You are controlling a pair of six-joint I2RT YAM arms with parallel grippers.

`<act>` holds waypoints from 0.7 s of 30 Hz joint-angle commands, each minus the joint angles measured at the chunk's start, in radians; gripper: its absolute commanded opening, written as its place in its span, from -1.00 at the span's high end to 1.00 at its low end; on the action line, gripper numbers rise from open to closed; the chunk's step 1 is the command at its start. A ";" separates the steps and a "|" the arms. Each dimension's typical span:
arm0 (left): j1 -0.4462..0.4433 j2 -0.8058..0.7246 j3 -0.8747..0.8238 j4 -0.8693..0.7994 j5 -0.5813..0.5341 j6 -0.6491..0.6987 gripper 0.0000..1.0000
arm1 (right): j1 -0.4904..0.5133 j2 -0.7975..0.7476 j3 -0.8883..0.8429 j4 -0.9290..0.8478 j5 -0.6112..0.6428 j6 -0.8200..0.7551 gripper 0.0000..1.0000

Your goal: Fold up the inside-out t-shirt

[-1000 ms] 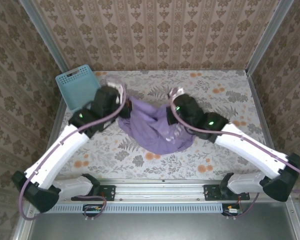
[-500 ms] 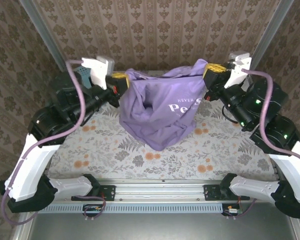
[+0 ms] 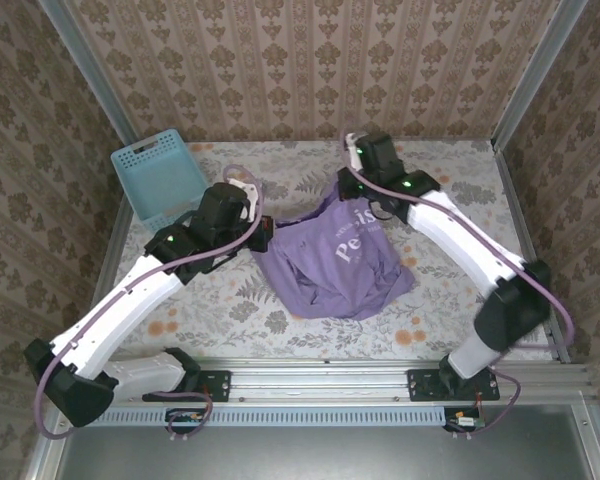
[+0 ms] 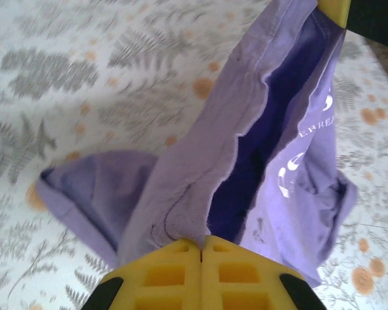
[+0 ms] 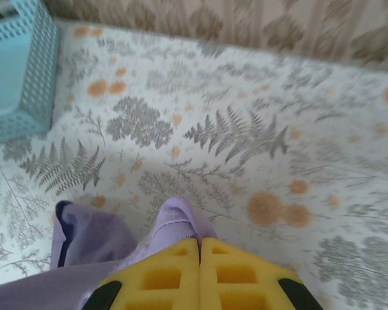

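Note:
The inside-out t-shirt (image 3: pixel 330 265) is lavender-purple and hangs crumpled over mid-table with white lettering facing up. My left gripper (image 3: pixel 266 232) is at its left edge, shut on a fold of purple cloth (image 4: pixel 181 223). The shirt (image 4: pixel 291 129) stretches away from it, its dark inside showing, up to the other gripper's yellow fingertip (image 4: pixel 333 10). My right gripper (image 3: pixel 353 190) is at the shirt's far corner, well above the table. In the right wrist view its yellow jaws (image 5: pixel 199 240) are pressed together on a small bunch of the shirt (image 5: pixel 176 219).
A light-blue lattice basket (image 3: pixel 160 175) stands at the far left of the floral tablecloth (image 3: pixel 450 200); its corner (image 5: pixel 19 71) shows in the right wrist view. Patterned walls close in the back and sides. A metal rail (image 3: pixel 320 372) runs along the near edge.
Both arms lifted the shirt high and spread it, then lowered it again. The shirt now hangs over the table with its lettering up, and the right arm reaches farther back.

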 commanded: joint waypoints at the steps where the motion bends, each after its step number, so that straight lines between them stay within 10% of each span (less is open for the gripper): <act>1: 0.044 0.010 -0.057 0.054 0.071 -0.088 1.00 | 0.002 0.114 0.140 0.043 -0.062 -0.001 1.00; 4: 0.071 0.026 -0.070 0.073 0.105 -0.097 1.00 | 0.003 0.232 0.273 -0.010 -0.038 -0.014 1.00; 11: 0.135 0.064 -0.068 0.096 0.130 -0.116 1.00 | 0.066 0.142 0.213 -0.101 0.074 -0.048 -0.15; 21: 0.199 0.122 -0.057 0.159 0.173 -0.119 1.00 | 0.346 -0.245 -0.416 0.094 0.067 0.054 -0.16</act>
